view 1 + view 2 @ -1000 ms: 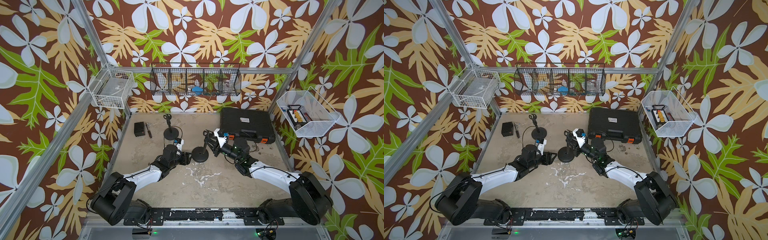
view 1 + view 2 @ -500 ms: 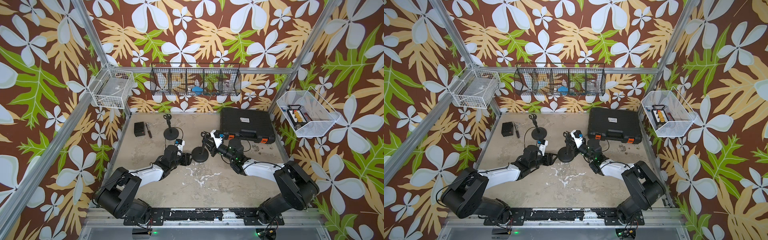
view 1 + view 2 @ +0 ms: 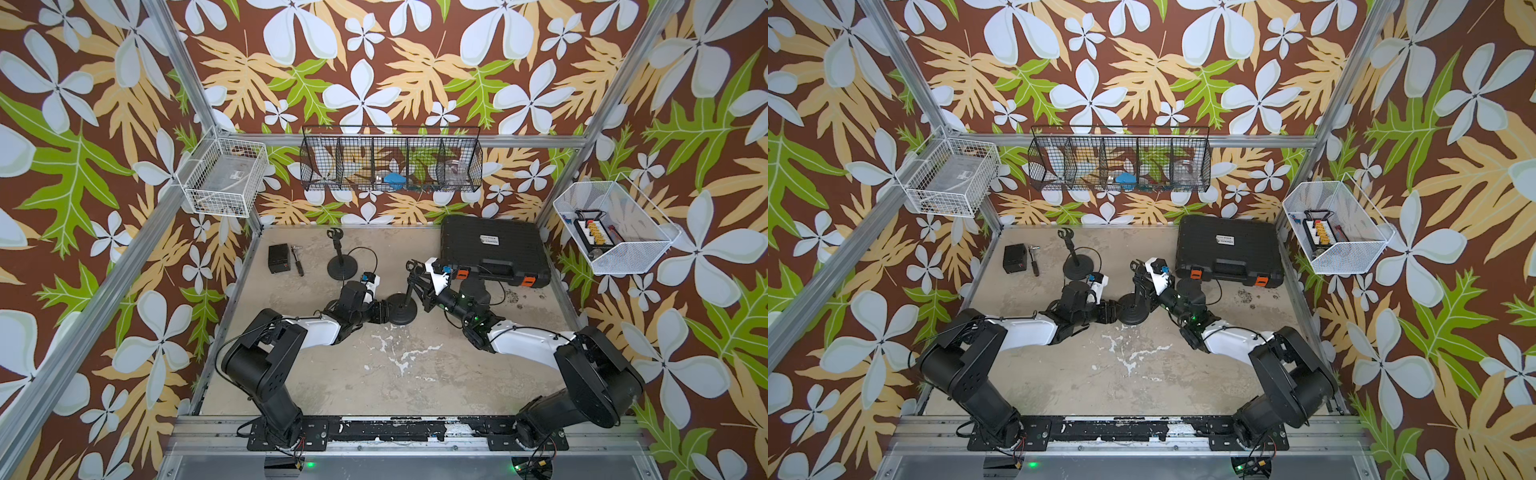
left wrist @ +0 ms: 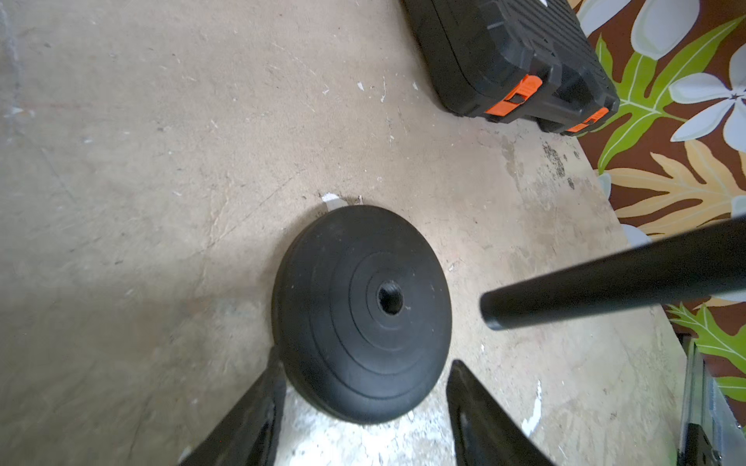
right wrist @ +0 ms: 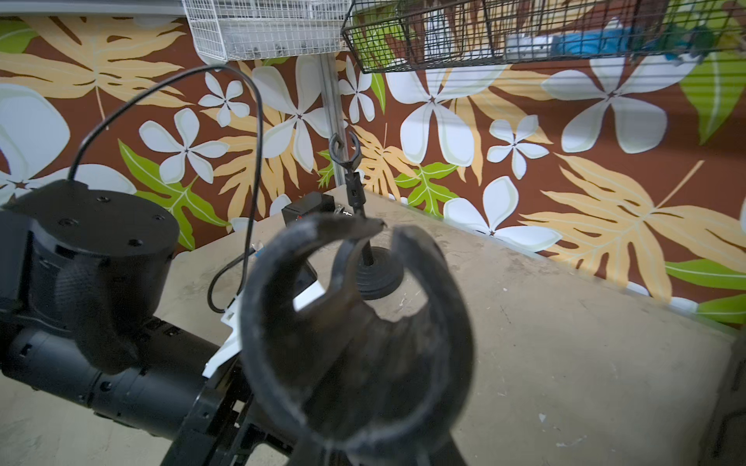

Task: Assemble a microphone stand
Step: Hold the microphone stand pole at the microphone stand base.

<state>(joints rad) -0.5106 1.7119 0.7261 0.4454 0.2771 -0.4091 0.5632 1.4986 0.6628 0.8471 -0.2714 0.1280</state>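
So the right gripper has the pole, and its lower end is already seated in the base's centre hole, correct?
Not quite. The right gripper does hold the pole, but its lower end is not seated in the base. The left wrist view shows the centre hole empty, with the pole's tip apart from it, off to one side.

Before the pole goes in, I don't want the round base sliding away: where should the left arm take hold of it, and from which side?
Probably its thick outer rim, pinched across the disc, coming in low from the left arm's side. The round base lies flat, its centre hole must stay clear for the pole, and the left gripper, jaws open, flanks that near edge.
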